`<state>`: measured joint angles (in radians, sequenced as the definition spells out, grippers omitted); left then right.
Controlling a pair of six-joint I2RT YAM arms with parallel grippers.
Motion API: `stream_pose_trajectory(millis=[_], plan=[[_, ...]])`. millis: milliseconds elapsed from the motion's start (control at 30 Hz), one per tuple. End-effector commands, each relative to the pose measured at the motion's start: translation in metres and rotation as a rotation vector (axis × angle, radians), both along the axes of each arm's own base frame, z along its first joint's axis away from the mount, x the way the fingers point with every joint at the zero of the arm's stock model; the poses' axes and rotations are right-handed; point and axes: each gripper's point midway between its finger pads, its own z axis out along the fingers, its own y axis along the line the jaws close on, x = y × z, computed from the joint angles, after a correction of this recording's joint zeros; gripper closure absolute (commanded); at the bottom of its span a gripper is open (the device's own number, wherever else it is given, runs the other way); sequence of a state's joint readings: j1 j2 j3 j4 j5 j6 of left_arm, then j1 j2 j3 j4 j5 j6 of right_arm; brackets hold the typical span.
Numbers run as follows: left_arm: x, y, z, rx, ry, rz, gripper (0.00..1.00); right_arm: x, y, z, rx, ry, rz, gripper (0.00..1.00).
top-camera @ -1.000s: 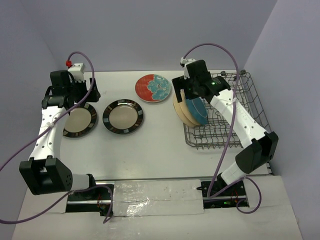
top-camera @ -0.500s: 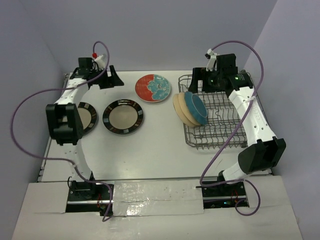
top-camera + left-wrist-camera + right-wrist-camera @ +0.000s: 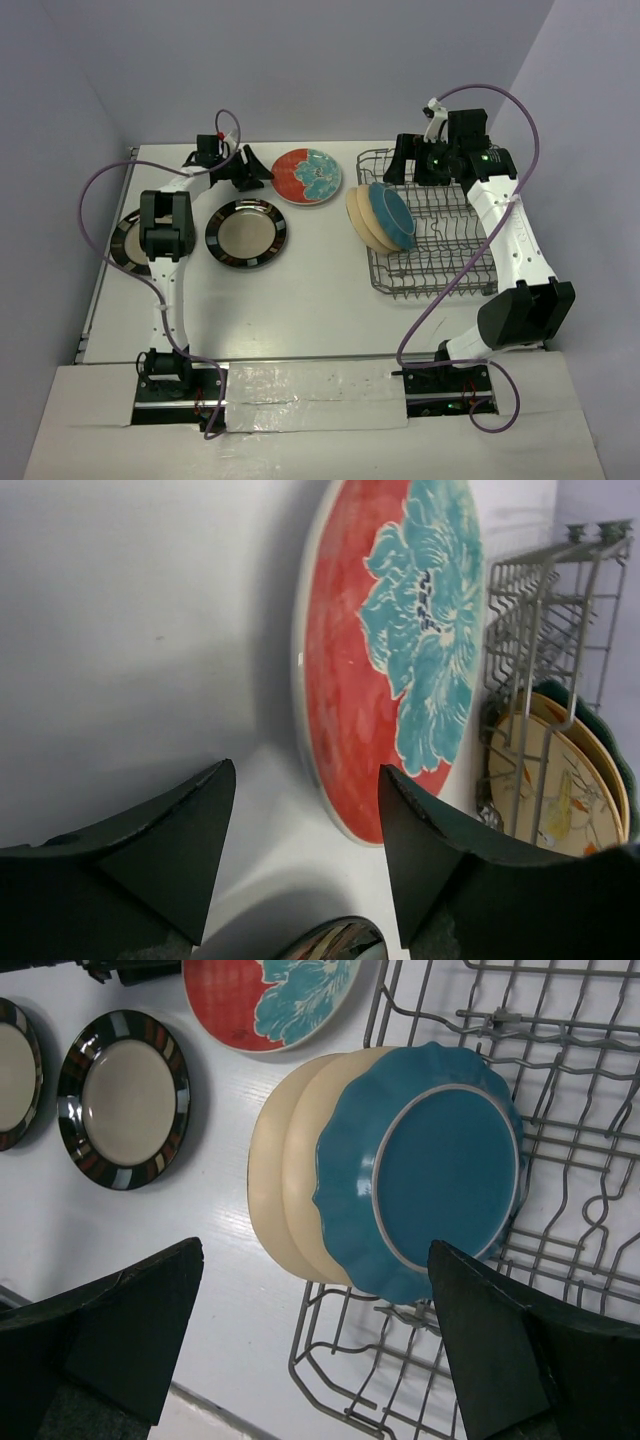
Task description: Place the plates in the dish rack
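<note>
Three plates [image 3: 380, 217] standing on edge fill the left end of the rack [image 3: 400, 275]; the wire slots to their right are open. A narrow strip of table [image 3: 320, 290] separates the rack from the red plate [image 3: 306, 176] at upper centre. Two striped plates [image 3: 246, 233] block the left; lower centre is bare.

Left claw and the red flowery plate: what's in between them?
Only bare white table, as the left wrist view shows. The open left claw faces the red plate with nothing else between them.
</note>
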<state>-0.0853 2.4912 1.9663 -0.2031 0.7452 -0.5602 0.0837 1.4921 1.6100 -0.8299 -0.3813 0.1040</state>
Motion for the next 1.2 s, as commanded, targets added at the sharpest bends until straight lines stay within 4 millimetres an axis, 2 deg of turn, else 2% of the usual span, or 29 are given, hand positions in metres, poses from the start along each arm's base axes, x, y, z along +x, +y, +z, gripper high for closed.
stream_pose_trajectory(millis=[0,300,333,400,500,600,633,700,767,800,833,867,900,967,1000,1067,1100,1167], plan=[[0.015,-0.025,0.022,-0.084,-0.058,-0.026,0.31,0.001,-0.001,0.015,0.017,-0.051,-0.002,0.0],[0.017,-0.046,-0.001,-0.14,0.055,-0.006,0.46,0.006,-0.002,0.011,0.021,-0.036,-0.011,0.0],[0.017,-0.046,-0.002,-0.141,0.069,-0.001,0.48,0.005,-0.003,0.012,0.02,-0.036,-0.013,0.0],[0.018,-0.045,-0.018,-0.126,0.112,0.032,0.52,0.005,-0.005,0.012,0.015,-0.037,-0.019,0.0],[0.016,-0.046,-0.025,-0.142,0.159,0.05,0.59,0.005,-0.006,0.012,0.015,-0.035,-0.022,0.0],[0.014,-0.048,-0.023,-0.176,0.175,0.049,0.75,0.004,-0.007,0.011,0.016,-0.032,-0.023,0.0],[0.012,-0.05,-0.02,-0.197,0.194,0.052,0.86,0.004,-0.006,0.011,0.02,-0.029,-0.022,0.0],[0.014,-0.047,-0.013,-0.241,0.184,0.054,0.99,0.003,-0.005,0.01,0.023,-0.026,-0.018,0.0],[0.017,-0.04,0.004,-0.29,0.181,0.064,1.0,0.003,-0.003,0.01,0.034,-0.026,-0.008,0.0],[0.02,-0.038,0.021,-0.309,0.149,0.057,1.0,0.002,-0.002,0.01,0.039,-0.024,-0.007,0.0],[0.021,-0.034,0.03,-0.316,0.137,0.056,1.0,0.002,0.0,0.012,0.049,-0.031,0.005,0.0],[0.025,-0.027,0.045,-0.33,0.097,0.053,1.0,0.001,0.002,0.012,0.056,-0.033,0.011,0.0],[0.026,-0.024,0.068,-0.356,0.07,0.045,1.0,0.001,0.004,0.013,0.063,-0.037,0.021,0.0],[0.024,-0.013,0.093,-0.388,0.036,0.023,1.0,0.0,0.01,0.017,0.096,-0.051,0.043,0.0],[0.024,-0.01,0.117,-0.411,-0.006,0.011,1.0,-0.002,0.013,0.017,0.114,-0.049,0.05,0.0],[0.019,-0.002,0.138,-0.435,-0.033,-0.014,1.0,-0.004,0.023,0.023,0.17,-0.07,0.089,0.0],[0.016,0.0,0.156,-0.443,-0.061,-0.025,1.0,-0.008,0.027,0.021,0.197,-0.062,0.098,0.0],[0.008,0.005,0.167,-0.447,-0.073,-0.048,1.0,-0.008,0.033,0.026,0.231,-0.077,0.123,0.0]])
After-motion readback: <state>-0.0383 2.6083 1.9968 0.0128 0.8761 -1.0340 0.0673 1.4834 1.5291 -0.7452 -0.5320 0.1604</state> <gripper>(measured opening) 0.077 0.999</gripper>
